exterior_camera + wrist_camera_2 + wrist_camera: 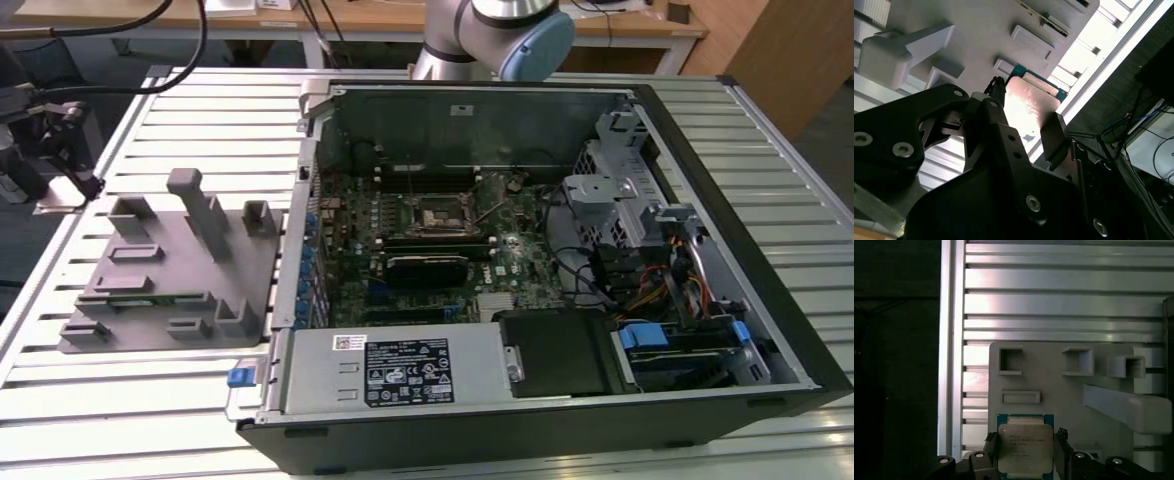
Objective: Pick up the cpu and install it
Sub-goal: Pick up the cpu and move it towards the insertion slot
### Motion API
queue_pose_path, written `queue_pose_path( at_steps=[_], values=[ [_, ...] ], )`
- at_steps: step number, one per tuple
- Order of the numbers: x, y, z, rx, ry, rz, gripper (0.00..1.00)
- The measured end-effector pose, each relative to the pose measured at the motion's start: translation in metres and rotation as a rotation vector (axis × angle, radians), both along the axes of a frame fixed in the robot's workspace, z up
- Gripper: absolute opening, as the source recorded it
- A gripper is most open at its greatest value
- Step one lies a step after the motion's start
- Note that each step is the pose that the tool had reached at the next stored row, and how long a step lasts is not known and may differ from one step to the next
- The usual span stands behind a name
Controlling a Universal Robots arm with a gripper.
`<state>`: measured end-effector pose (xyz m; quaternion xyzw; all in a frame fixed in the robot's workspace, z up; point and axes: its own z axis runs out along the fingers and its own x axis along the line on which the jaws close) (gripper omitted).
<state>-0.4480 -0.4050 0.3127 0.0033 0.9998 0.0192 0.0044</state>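
Straddling the cpu [1023, 452], the gripper [1026, 442] hangs over one edge of the grey fixture tray [1064, 400]; it pinches the chip and holds it up. An uneven squeeze could cock the chip and drop it. It lies flat, metal top upward, near-square, sides parallel to the tray's

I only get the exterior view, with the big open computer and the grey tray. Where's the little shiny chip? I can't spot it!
Observer: In the first wrist view, the chip is between the hand's two fingers, which sit against opposite sides.
Operator: Which way does it face?
Observer: Its silvery top faces that camera.
Operator: What's behind it?
Observer: The grey tray, close to the table's edge.
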Motion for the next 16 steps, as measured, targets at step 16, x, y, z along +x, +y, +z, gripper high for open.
queue_pose_path(
  at_steps=[16],
  values=[
    [0.0, 0.0, 0.0134, 0.0, -0.0014, 0.0, 0.53]
  ],
)
